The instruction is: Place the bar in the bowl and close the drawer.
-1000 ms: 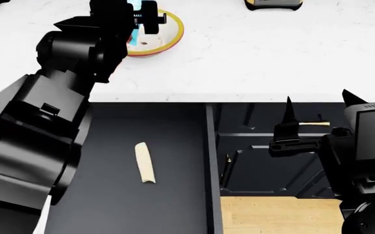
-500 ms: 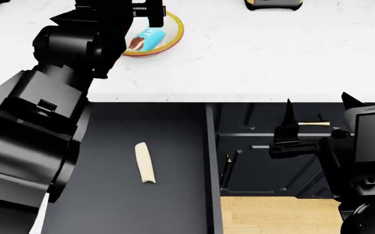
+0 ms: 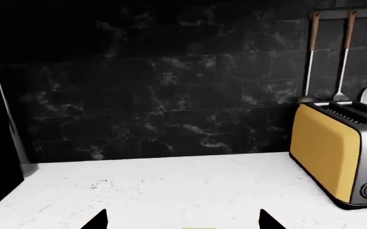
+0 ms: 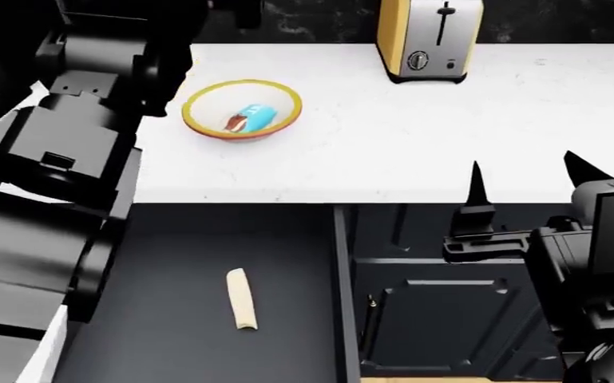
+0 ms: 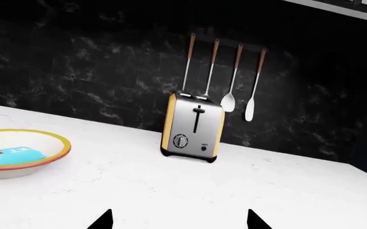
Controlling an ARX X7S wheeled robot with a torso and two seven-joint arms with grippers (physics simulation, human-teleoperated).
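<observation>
The light-blue bar (image 4: 253, 117) lies inside the yellow-rimmed white bowl (image 4: 221, 100) on the white counter; the right wrist view also shows the bar (image 5: 13, 156) in the bowl (image 5: 55, 141). My left gripper (image 3: 183, 222) is open and empty, hovering above the counter with both fingertips wide apart. My left arm (image 4: 83, 152) rises along the left of the head view. The dark drawer (image 4: 168, 327) stands pulled out below the counter edge. My right gripper (image 4: 527, 177) is open and empty, in front of the counter edge to the right of the drawer.
A pale cream stick (image 4: 243, 298) lies on the drawer floor. A yellow toaster (image 4: 429, 36) stands at the back of the counter, with utensils (image 5: 225, 76) hanging on the dark wall behind it. Panelled cabinet doors (image 4: 434, 311) are below my right gripper.
The left gripper let go of the bar, which now lies in the bowl, and the left arm has lifted up and away. The head view has tilted up, showing the toaster. The right arm stays put.
</observation>
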